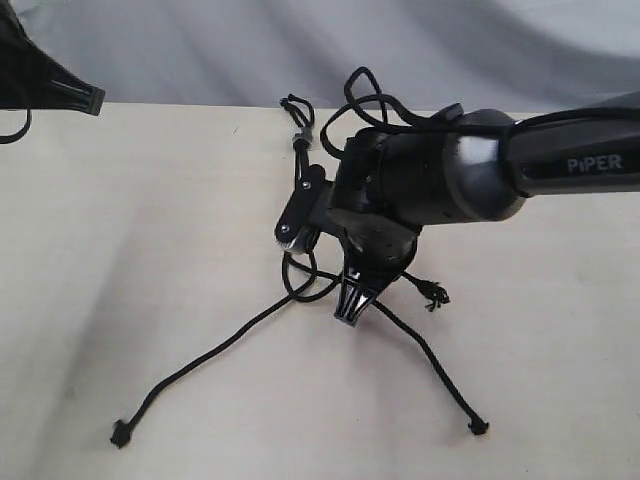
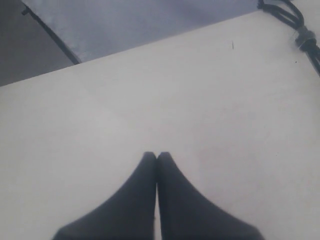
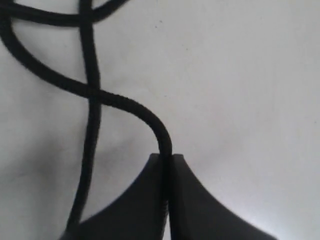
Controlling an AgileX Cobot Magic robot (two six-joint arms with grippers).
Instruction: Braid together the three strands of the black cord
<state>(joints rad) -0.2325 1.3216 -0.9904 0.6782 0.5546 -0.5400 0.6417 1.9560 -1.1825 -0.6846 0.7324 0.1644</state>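
Braid barely started: 1 strand (image 3: 125, 102) pinched in the right jaws.
The black cord (image 1: 299, 130) lies mid-surface (image 1: 120, 250), its 3 strands (image 1: 215, 350) splayed apart with only a loose crossing. The left jaws are pressed together, empty, well away. Nearly all the plaiting looks left to do.

Pale matt table (image 1: 120, 250), rough braided-fibre black cord (image 3: 120, 100), smooth matt black right end effector (image 3: 166, 158), glossy dark arm casing (image 1: 470, 185)
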